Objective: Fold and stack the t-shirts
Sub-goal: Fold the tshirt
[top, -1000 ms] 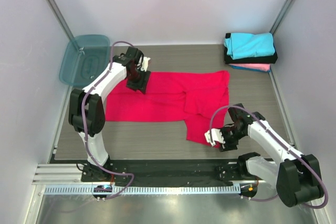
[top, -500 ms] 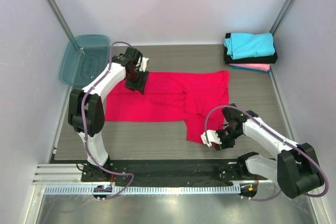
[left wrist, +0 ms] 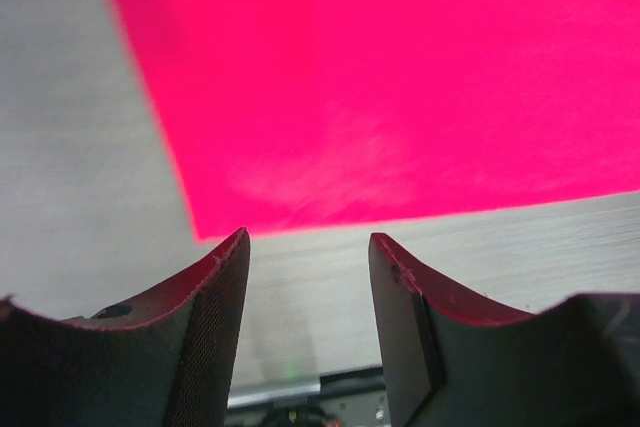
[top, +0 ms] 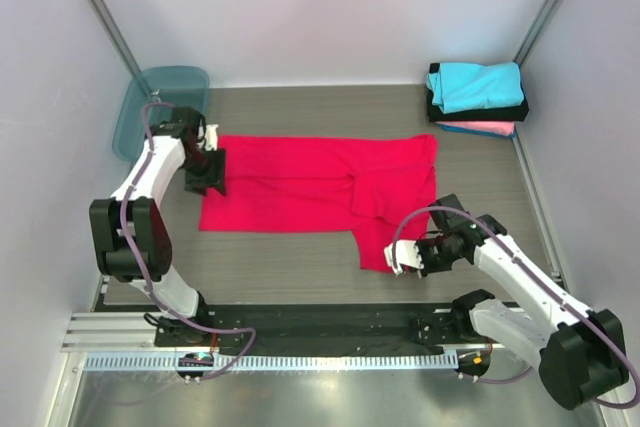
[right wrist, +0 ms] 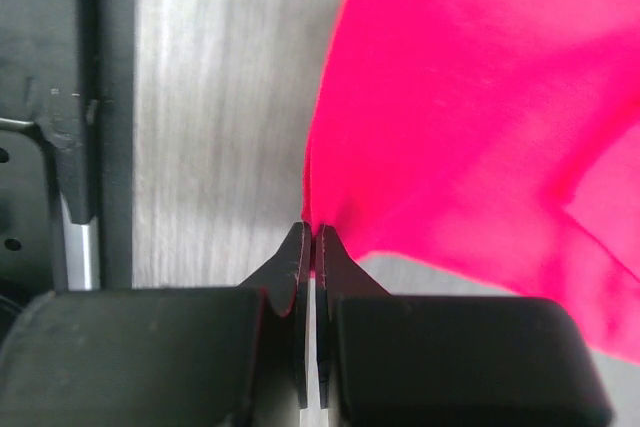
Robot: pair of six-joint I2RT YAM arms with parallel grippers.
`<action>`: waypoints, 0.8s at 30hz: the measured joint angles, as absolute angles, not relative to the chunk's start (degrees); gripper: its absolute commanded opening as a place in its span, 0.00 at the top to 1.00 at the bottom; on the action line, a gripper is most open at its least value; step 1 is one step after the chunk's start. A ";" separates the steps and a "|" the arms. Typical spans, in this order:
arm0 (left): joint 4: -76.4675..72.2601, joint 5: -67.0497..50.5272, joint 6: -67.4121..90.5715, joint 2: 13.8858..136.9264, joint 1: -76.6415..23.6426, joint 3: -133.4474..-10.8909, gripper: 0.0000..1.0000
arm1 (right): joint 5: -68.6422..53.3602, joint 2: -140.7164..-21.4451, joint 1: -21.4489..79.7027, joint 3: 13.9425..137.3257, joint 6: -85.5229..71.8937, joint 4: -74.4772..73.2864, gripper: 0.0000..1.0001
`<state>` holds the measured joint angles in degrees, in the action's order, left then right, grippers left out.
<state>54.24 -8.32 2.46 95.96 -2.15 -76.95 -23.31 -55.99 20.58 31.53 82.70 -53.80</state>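
Now my right tool [right wrist: 312, 232] pinches the red shirt [top: 300, 182]

Only one container is in view, a see-through teal bin [top: 180, 82] at the far left corner of the desk [top: 280, 257]. My left arm covers part of it, and I cannot tell what it holds. The desk is grey wood grain with plain white walls [top: 330, 7] round it. A metal rail [top: 300, 359] runs along the near edge.

The red shirt lies spread flat across the middle of the desk, with one flap reaching toward the near right. In the far right corner sits the folded stack: a cyan shirt [top: 478, 82] on top, a black shirt [top: 505, 112] under it, then a pink shirt [top: 480, 128], and a blue one at the bottom.

My right tool is clenched on the near edge of the red flap, with the cloth bunching up from between the fingers. My left tool [left wrist: 308, 242] is released, its fingers spread, just beside the shirt's left corner over bare desk.

A second ago my left arm reached over the shirt's far edge; it has since swung out to the left side. My right tool stood apart then and has snapped closed on the cloth.
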 measured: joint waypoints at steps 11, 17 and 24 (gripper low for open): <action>57.91 -9.61 -2.22 102.35 4.23 -73.43 0.54 | -18.46 -55.68 20.91 36.47 73.78 -54.54 0.99; 57.91 -8.91 -5.08 104.22 7.88 -71.26 0.54 | -17.23 -57.41 21.06 37.69 71.55 -53.60 0.99; 57.19 -7.92 -6.00 104.33 10.00 -70.32 0.55 | -17.17 -58.22 21.80 37.74 70.06 -52.73 0.99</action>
